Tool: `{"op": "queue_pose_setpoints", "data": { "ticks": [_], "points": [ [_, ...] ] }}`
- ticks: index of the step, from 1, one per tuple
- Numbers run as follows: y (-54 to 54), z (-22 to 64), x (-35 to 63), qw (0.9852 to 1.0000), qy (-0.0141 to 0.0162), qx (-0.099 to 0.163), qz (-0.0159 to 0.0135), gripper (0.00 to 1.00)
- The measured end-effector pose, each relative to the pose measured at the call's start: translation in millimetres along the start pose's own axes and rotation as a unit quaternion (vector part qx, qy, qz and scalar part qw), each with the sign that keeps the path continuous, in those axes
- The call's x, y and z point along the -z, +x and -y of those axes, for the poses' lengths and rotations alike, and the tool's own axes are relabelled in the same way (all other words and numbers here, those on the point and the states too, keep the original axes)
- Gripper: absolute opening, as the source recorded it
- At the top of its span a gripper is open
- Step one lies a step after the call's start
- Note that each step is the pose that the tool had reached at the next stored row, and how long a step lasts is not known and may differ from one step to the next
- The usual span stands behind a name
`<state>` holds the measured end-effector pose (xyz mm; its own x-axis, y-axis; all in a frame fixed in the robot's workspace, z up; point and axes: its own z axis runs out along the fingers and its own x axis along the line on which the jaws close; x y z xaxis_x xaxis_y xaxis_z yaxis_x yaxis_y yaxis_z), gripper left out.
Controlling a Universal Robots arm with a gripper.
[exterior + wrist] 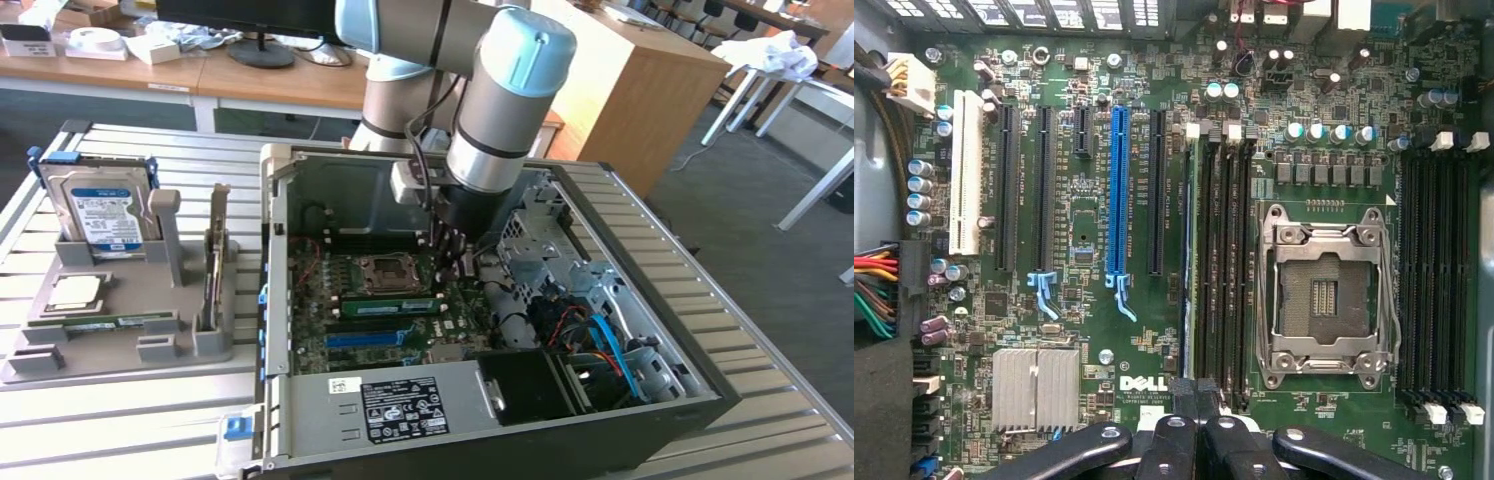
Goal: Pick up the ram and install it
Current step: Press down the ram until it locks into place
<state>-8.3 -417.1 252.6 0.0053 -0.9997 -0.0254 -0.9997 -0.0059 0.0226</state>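
The arm [514, 90] runs off the exterior view's upper edge and hides part of the motherboard [360, 340]. The tool [1199, 388] is cut off at its base by the wrist view's edge.

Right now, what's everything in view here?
computer case: one, black, open, on the slatted table
motherboard: one, green, inside the case
processor socket: one, silver, on the motherboard
ram: two, green, one in a slot beside the socket and one in the grey holder
blue slot: one, blue, on the motherboard
hard drive: one, blue-labelled, upright in the grey holder
processor chip: one, silver, flat in the holder
arm: one, pale blue and grey, down inside the case
gripper: one, black, shut, over the motherboard
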Motion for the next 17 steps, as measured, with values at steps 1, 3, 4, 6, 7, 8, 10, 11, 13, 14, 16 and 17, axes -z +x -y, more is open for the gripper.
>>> {"op": "queue_pose_setpoints", "data": {
  "ticks": [1,3,4,6,7,8,10,11,13,14,16,17],
  "points": [
    [0.0,0.1,0.0,1.0,0.0,0.0,0.0,0.1],
    [0.1,0.1,-1.3,1.0,0.0,0.0,0.0,0.1],
    [0.1,0.1,-2.4,1.0,0.0,0.0,0.0,0.1],
    [0.1,0.2,-4.6,1.0,0.0,0.0,0.0,0.1],
    [0.1,0.2,-5.5,1.0,0.0,0.0,0.0,0.1],
    [0.2,0.2,-6.1,1.0,0.0,0.0,0.0,0.1],
    [0.2,0.2,-7.0,1.0,0.0,0.0,0.0,0.1],
    [0.3,0.2,-7.3,1.0,0.0,0.0,-0.0001,0.1],
    [0.3,0.2,-7.3,1.0,0.0,0.0,-0.0001,0.1],
    [0.3,0.2,-7.3,1.0,0.0,0.0,-0.0001,0.1],
    [0.2,1.5,-7.4,1.0,0.0,0.0,0.0001,0.1],
    [0.2,3.5,-7.4,1.0,0.0,0.0,0.0004,0.1]
  ]
}}
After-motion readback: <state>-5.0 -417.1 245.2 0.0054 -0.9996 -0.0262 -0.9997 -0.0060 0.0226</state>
